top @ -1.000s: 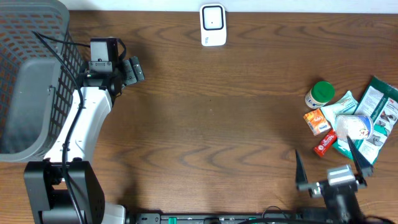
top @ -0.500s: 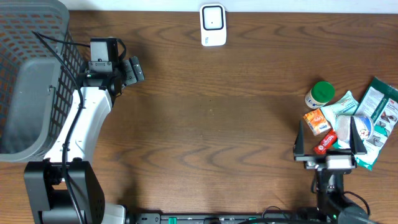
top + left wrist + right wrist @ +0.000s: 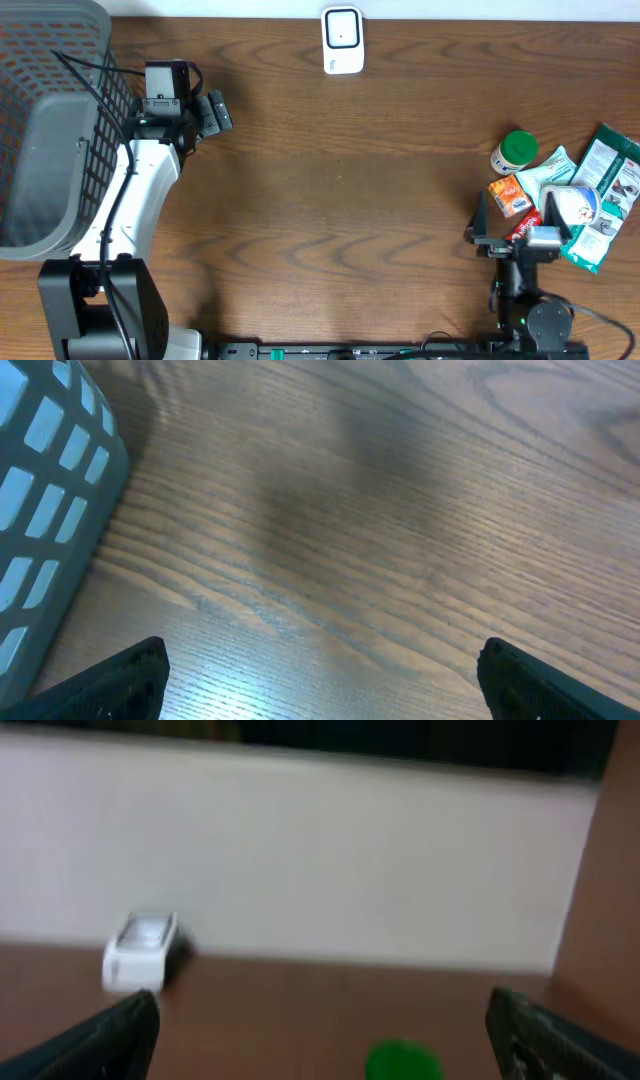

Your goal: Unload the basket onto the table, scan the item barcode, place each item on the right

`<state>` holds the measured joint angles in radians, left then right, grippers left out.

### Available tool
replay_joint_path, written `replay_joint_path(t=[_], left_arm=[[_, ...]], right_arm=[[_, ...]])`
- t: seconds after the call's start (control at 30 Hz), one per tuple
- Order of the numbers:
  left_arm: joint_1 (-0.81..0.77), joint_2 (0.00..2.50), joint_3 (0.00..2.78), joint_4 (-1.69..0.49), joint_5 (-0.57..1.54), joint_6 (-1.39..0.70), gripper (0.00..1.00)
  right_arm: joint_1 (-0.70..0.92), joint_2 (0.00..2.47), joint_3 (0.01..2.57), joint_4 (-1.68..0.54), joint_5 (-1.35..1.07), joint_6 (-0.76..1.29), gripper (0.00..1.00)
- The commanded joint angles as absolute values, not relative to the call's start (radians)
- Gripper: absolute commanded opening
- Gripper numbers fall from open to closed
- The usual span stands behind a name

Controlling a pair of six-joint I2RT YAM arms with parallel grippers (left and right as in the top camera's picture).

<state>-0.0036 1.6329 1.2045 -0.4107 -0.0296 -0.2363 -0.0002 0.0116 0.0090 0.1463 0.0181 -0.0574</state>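
Swinging the right arm up to the pile

Over the last second my right gripper has come from the near edge of the table up to the items. Its jaws are spread wide and hold nothing. From above, the red packet lies between its fingers; whether they touch I cannot tell. My left gripper has stayed by the basket, also spread. The scanner sits at the far edge.

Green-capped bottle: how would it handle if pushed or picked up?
The green-capped bottle looks rigid, so probably firm to grip. Its round body would likely roll if knocked over. A push may slide it into the packets beside it.
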Motion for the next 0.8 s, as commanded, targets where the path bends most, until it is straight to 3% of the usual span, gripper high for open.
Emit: replay_joint_path(t=[0.0, 0.13, 0.77], left_arm=[[0.001, 1.647, 1.195, -0.409, -0.038, -0.242, 0.98], [0.001, 1.647, 1.195, -0.409, -0.038, -0.242, 0.98], [0.001, 1.647, 1.195, -0.409, -0.038, -0.242, 0.98]], right_arm=[[0.009, 0.006, 0.005, 0.055, -0.005, -0.038, 0.99], [0.009, 0.006, 0.005, -0.079, -0.012, -0.038, 0.99], [0.008, 0.006, 0.005, -0.075, -0.012, -0.083, 0.99]])
